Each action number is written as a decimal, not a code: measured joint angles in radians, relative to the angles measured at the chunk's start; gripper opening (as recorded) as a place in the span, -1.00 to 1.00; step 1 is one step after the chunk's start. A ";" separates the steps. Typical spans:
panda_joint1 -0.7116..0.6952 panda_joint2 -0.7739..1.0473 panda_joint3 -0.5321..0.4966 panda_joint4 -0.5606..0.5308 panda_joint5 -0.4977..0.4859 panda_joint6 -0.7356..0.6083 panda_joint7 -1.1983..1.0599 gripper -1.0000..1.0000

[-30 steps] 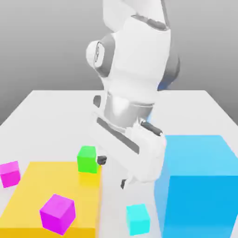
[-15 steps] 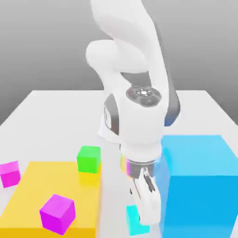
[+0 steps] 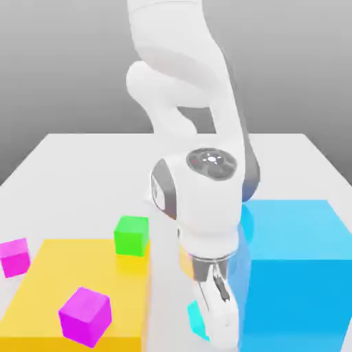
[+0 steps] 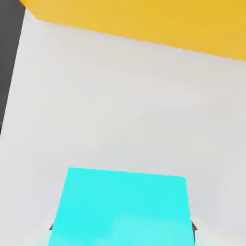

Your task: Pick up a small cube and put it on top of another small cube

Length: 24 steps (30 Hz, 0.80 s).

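Note:
The small cube, light cyan, lies on the white table near the front; a sliver of it [image 3: 195,317] shows beside the hand. In the hand view it [image 4: 122,206] sits between the two fingertips, touching both. My gripper [image 3: 217,331] has come down over it and is shut on it, with the cube still resting on the table. The other small cube, bright pink [image 3: 14,256], rests on the table at the exterior view's far left, well apart from the gripper.
A flat yellow slab [image 3: 55,275] lies at the front left with a violet-magenta cube [image 3: 84,315] on it and a green cube [image 3: 131,234] at its far corner. A huge blue cube [image 3: 295,275] stands close to the hand, on the right in the exterior view. The white table [image 3: 82,172] stretches behind.
The arm swung over and lowered onto the cyan cube, hiding most of it. The fingers went from open to shut on the cube.

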 joint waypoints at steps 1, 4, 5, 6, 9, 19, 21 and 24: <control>-0.018 -0.026 0.023 -0.007 0.022 -0.020 -0.015 -1.00; -0.050 -0.060 0.051 0.008 0.070 -0.079 -0.108 -1.00; -0.058 -0.065 0.048 0.029 0.063 -0.103 -0.139 -1.00; -0.066 -0.071 0.043 0.052 0.051 -0.129 -0.169 -1.00; -0.091 -0.085 0.027 0.126 0.017 -0.208 -0.266 -1.00; -0.222 -0.146 -0.045 0.241 0.018 -0.355 -0.647 -1.00; -0.267 -0.159 -0.067 0.208 0.057 -0.336 -0.734 -1.00; -0.340 -0.177 -0.098 0.154 0.116 -0.303 -0.863 -1.00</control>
